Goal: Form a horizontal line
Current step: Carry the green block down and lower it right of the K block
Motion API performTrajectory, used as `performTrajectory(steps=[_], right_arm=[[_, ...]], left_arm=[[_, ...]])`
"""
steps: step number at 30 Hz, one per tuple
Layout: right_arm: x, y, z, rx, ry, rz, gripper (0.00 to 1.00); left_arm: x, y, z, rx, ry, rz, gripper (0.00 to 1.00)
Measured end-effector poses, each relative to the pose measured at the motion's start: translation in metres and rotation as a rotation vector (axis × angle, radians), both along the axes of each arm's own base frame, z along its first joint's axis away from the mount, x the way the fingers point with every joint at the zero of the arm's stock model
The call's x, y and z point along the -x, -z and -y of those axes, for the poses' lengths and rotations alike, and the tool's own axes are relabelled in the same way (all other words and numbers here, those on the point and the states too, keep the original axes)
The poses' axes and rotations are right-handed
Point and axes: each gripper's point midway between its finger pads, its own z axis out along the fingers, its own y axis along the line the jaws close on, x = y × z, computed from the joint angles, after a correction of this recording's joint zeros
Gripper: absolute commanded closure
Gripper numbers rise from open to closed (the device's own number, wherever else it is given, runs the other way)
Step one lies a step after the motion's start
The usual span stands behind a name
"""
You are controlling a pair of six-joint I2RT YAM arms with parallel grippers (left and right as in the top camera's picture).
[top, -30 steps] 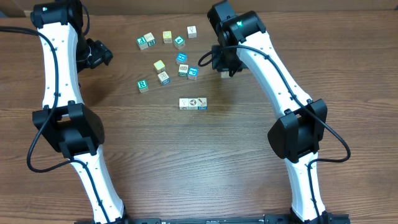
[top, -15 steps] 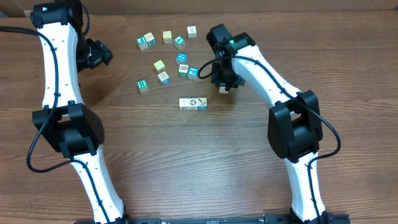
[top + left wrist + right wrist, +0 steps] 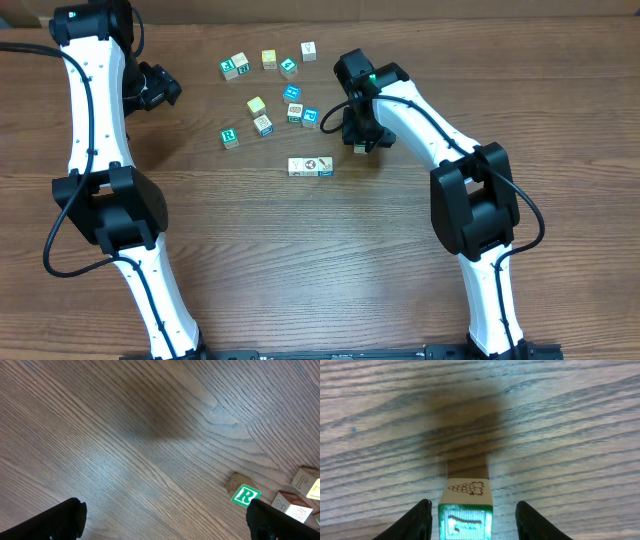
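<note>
The horizontal line (image 3: 310, 166) lies near the middle of the table (image 3: 300, 260), a short straight row of what looks like three touching cubes, though the joints are too small to be sure. Just up and to the right of its right end, apart from it, stands the grape cube (image 3: 465, 494), which has a green face toward the wrist camera. The right gripper (image 3: 357, 138) is around this cube with its fingers (image 3: 420, 519) apart on both sides, so it is not clamped. The cube is not in the row yet, I think. To do this step well, the gripper should take it again squarely, bring it down level with the row and slide it until it touches the end cube, without pushing the others crooked. Farther up the table I count eleven loose cubes (image 3: 263, 124), one of them the green R cube (image 3: 245, 495). There are two arms; the left gripper (image 3: 165, 520) hangs at the far left, wide apart and empty.
</note>
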Motion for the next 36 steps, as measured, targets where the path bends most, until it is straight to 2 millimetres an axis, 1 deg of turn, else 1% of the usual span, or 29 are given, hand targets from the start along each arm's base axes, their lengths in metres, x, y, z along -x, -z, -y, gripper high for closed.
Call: performTrajectory(steps=[2, 5, 7, 10, 12, 13, 15, 17, 19, 20, 22, 23, 24, 28, 31, 33, 36], right_arm=[[-0.001, -0.004, -0.001, -0.01, -0.001, 0.0, 0.52], [0.001, -0.004, 0.0, -0.016, 0.0, -0.013, 0.55], [0.002, -0.004, -0.002, -0.022, -0.003, -0.016, 0.55], [0.001, -0.002, -0.002, -0.025, -0.006, -0.015, 0.6], [0.003, 0.0, -0.002, -0.025, -0.005, -0.023, 0.62], [0.005, 0.001, -0.001, -0.024, -0.006, -0.029, 0.67], [0.005, 0.001, -0.002, -0.025, -0.004, -0.031, 0.71], [0.007, 0.002, -0.001, -0.022, -0.007, -0.037, 0.71], [0.009, 0.002, 0.0, -0.019, -0.007, -0.046, 0.66], [0.009, 0.002, 0.0, -0.018, -0.005, -0.048, 0.65], [0.011, 0.002, 0.001, -0.015, -0.008, -0.053, 0.67], [0.011, 0.002, 0.001, -0.015, -0.008, -0.054, 0.72], [0.011, 0.002, 0.001, -0.015, -0.008, -0.055, 0.75], [0.011, 0.002, 0.001, -0.015, -0.008, -0.054, 0.78], [0.02, 0.0, 0.005, 0.002, -0.007, -0.094, 0.78], [0.027, -0.006, 0.007, 0.008, -0.008, -0.123, 0.78], [0.025, -0.017, 0.001, -0.02, -0.009, -0.123, 0.77]], left_arm=[[0.0, 0.0, 0.0, 0.0, 0.0, 0.0, 0.0], [0.0, 0.0, 0.0, 0.0, 0.0, 0.0, 0.0], [0.0, 0.0, 0.0, 0.0, 0.0, 0.0, 0.0], [0.0, 0.0, 0.0, 0.0, 0.0, 0.0, 0.0], [0.0, 0.0, 0.0, 0.0, 0.0, 0.0, 0.0], [0.0, 0.0, 0.0, 0.0, 0.0, 0.0, 0.0], [0.0, 0.0, 0.0, 0.0, 0.0, 0.0, 0.0], [0.0, 0.0, 0.0, 0.0, 0.0, 0.0, 0.0], [0.0, 0.0, 0.0, 0.0, 0.0, 0.0, 0.0], [0.0, 0.0, 0.0, 0.0, 0.0, 0.0, 0.0], [0.0, 0.0, 0.0, 0.0, 0.0, 0.0, 0.0], [0.0, 0.0, 0.0, 0.0, 0.0, 0.0, 0.0], [0.0, 0.0, 0.0, 0.0, 0.0, 0.0, 0.0], [0.0, 0.0, 0.0, 0.0, 0.0, 0.0, 0.0], [0.0, 0.0, 0.0, 0.0, 0.0, 0.0, 0.0], [0.0, 0.0, 0.0, 0.0, 0.0, 0.0, 0.0], [0.0, 0.0, 0.0, 0.0, 0.0, 0.0, 0.0]])
